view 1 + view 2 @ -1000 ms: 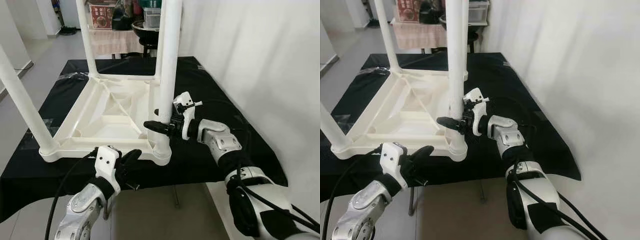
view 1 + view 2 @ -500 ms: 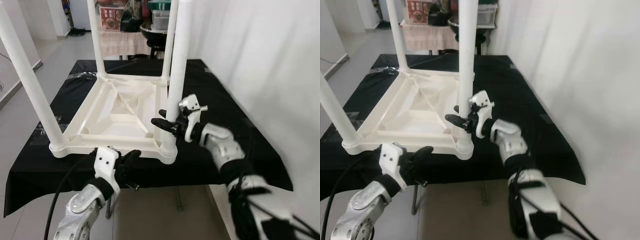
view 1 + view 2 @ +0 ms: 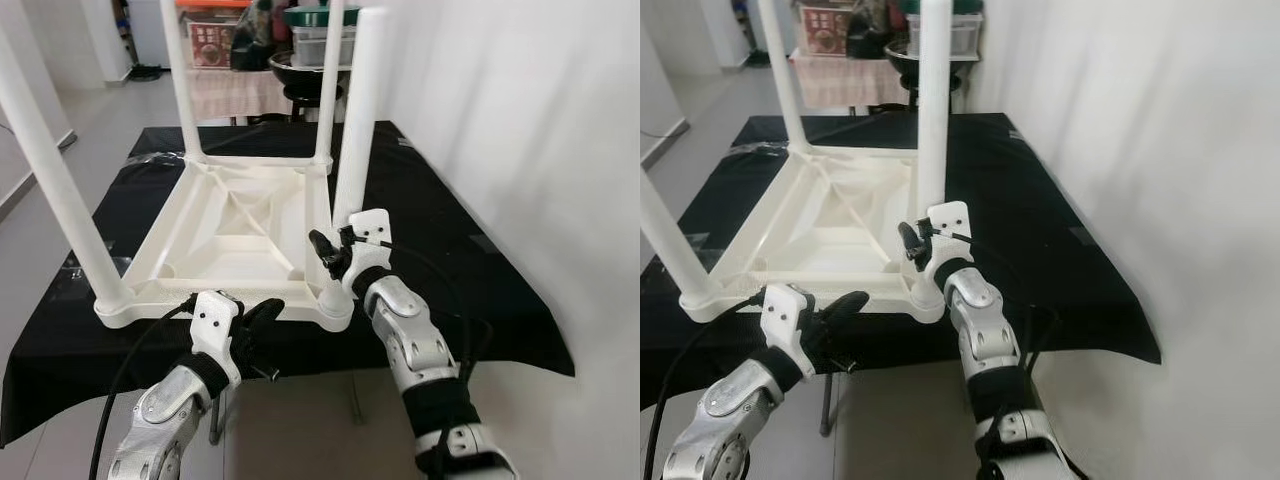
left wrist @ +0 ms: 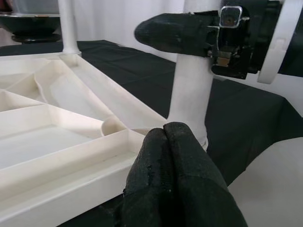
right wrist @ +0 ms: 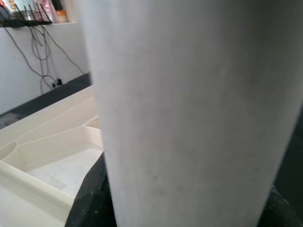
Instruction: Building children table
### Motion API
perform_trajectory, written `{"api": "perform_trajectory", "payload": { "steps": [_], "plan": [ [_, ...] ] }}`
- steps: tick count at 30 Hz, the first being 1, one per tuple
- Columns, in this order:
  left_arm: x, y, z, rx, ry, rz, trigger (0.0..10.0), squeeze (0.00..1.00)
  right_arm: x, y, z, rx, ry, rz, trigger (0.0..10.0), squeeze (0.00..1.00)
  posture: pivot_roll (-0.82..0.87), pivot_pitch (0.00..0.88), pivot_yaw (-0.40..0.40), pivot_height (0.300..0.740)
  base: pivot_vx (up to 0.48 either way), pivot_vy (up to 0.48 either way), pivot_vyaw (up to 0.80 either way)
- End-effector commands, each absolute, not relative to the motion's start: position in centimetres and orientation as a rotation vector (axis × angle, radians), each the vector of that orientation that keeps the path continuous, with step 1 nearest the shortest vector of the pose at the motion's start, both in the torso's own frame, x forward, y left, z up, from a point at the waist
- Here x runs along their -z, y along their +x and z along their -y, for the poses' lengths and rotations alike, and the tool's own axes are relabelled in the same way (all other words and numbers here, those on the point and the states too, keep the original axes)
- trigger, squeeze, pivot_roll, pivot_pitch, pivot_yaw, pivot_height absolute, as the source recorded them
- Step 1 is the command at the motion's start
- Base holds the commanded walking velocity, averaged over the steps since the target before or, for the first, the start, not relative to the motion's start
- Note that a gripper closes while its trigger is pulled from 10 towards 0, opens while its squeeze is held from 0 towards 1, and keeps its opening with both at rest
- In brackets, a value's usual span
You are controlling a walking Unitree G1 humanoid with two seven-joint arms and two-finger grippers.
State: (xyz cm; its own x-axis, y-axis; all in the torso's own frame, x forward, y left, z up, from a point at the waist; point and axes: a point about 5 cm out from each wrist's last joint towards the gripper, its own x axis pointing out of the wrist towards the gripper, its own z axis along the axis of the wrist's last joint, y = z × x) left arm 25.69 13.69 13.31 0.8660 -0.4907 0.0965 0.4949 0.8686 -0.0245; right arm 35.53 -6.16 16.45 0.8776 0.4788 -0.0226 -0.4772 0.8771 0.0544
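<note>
A white plastic children's table (image 3: 230, 230) lies upside down on a black cloth, its legs pointing up. My right gripper (image 3: 335, 255) is shut on the near right leg (image 3: 357, 120) just above its socket. In the right wrist view that leg (image 5: 189, 109) stands between the black fingers. My left gripper (image 3: 262, 318) is shut on nothing, low in front of the table's near rim. In the left wrist view its fingertips (image 4: 175, 161) press together just short of the rim, facing the leg's base (image 4: 191, 94).
The black-covered work table (image 3: 450, 260) ends close in front of me. A white wall (image 3: 520, 120) runs along the right. The near left leg (image 3: 50, 190) and far legs (image 3: 185, 90) stand tall. Bowls and boxes (image 3: 300, 40) crowd a table behind.
My right arm has swung from the right side round to the front of the leg, wrist turned, still holding the leg. The camera has shifted. The left gripper has stayed put.
</note>
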Motion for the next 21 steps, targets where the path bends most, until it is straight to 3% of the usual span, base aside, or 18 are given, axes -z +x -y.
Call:
{"api": "perform_trajectory", "payload": {
  "steps": [1,7,8,13,20,21],
  "plan": [
    [-13.1,25.7,-13.8,0.511,-0.049,0.078,10.0,0.00,-15.2,35.2,5.6,-0.565,0.080,-0.101,10.0,1.00,0.01,0.000,-0.046,0.740,0.000,0.000,0.00],
    [-13.0,25.8,-13.6,0.513,-0.050,0.077,10.0,0.00,-18.1,36.2,5.9,-0.731,0.131,-0.030,10.0,0.98,0.01,0.000,-0.050,0.740,0.000,0.000,0.00],
    [-12.9,25.8,-13.6,0.515,-0.050,0.076,10.0,0.00,-18.7,36.6,6.2,-0.833,0.099,-0.018,10.0,0.00,0.02,0.000,-0.051,0.740,0.000,0.000,0.00],
    [-12.9,25.7,-13.4,0.519,-0.051,0.076,10.0,0.00,-19.8,37.5,7.3,-1.069,-0.015,-0.026,10.0,0.00,0.02,0.000,-0.054,0.740,0.000,0.000,0.00],
    [-12.9,25.6,-13.4,0.516,-0.048,0.075,10.0,0.00,-20.1,37.9,7.7,-1.132,-0.031,-0.064,10.0,0.00,0.04,0.000,-0.060,0.740,0.000,0.000,0.00],
    [-12.9,25.5,-13.4,0.515,-0.047,0.075,10.0,0.00,-20.2,38.1,7.8,-1.138,-0.012,-0.071,0.0,0.00,0.04,0.000,-0.059,0.740,0.000,0.000,0.00]
  ]
}}
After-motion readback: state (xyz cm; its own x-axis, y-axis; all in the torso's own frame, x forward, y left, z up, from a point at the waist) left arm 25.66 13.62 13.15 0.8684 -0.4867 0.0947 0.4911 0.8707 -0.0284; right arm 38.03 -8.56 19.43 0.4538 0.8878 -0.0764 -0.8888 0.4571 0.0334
